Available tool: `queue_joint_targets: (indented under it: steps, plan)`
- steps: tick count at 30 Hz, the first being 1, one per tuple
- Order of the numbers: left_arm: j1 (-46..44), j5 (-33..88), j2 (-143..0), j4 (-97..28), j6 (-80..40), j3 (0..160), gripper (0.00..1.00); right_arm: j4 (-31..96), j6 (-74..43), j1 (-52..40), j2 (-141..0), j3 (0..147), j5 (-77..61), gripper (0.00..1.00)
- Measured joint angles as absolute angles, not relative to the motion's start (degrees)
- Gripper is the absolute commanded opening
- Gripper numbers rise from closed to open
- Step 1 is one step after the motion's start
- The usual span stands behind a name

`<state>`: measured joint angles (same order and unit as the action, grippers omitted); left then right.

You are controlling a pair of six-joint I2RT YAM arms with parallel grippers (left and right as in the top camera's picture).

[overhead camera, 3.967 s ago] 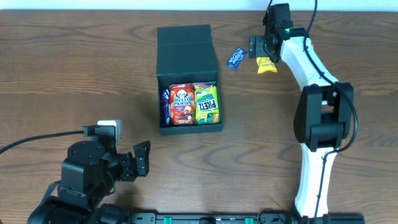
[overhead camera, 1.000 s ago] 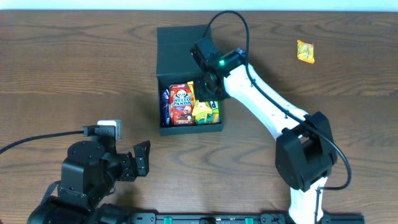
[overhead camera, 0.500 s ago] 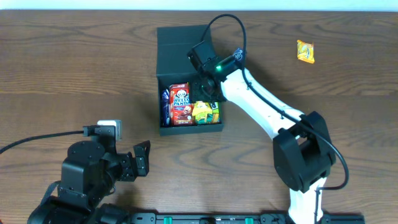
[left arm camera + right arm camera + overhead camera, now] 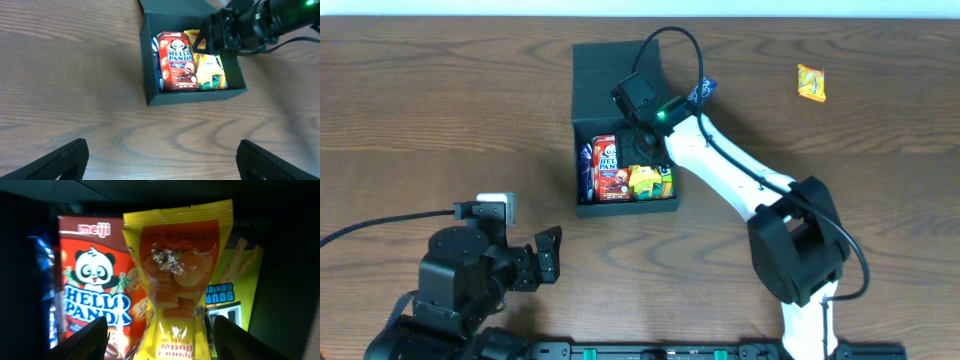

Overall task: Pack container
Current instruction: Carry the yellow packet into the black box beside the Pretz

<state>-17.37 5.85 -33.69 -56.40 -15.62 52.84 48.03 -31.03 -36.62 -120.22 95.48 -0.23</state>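
1. Right wrist view: the right gripper (image 4: 161,326) has its fingers (image 4: 87,337) spread apart, one on each side of a yellow cookie packet (image 4: 180,280). A dark gap shows between the wrapper and the finger on the red-box side, so nothing is clamped
2. The cookie packet lies lengthwise across a red Hello Panda box (image 4: 92,297) and a green and yellow snack box (image 4: 242,287), overlapping both
3. A blue packet (image 4: 47,280) is wedged on edge between the Hello Panda box and the wall
4. All of these sit inside the container (image 4: 625,208), a dark square box near the middle of the wooden table (image 4: 420,110), with its mouth facing up
5. Its flap lid (image 4: 610,70) stands open on the far side, hinge away from the arm bases. Box and lid together run long from near to far, and the packs inside share that axis
6. The left gripper (image 4: 162,147) hovers near the table's front edge, well apart from the container, with its fingers wide apart and empty
7. A second yellow packet (image 4: 811,82) lies at the far right, and a small blue wrapper (image 4: 704,90) lies beside the lid, partly behind the right arm's cable
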Motion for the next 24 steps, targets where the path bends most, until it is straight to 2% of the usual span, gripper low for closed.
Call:
queue_joint_targets:
  steps: [1,6,11,17,24]
  plan:
    - [-17.4,5.8,-33.7,-56.4,-15.6,52.8,0.95,48.0,-31.0,-36.6,-120.7,95.5,-0.2,0.65]
    - [-17.4,5.8,-33.7,-56.4,-15.6,52.8,0.95,47.3,-31.3,-36.6,-122.7,95.5,0.2,0.42]
    - [-17.4,5.8,-33.7,-56.4,-15.6,52.8,0.95,47.0,-31.1,-36.6,-122.7,95.5,0.7,0.29]
    - [-17.4,5.8,-33.7,-56.4,-15.6,52.8,0.95,47.6,-31.0,-36.6,-122.7,95.5,0.9,0.24]
    - [-17.4,5.8,-33.7,-56.4,-15.6,52.8,0.95,54.5,-31.0,-36.4,-122.7,98.7,1.0,0.21]
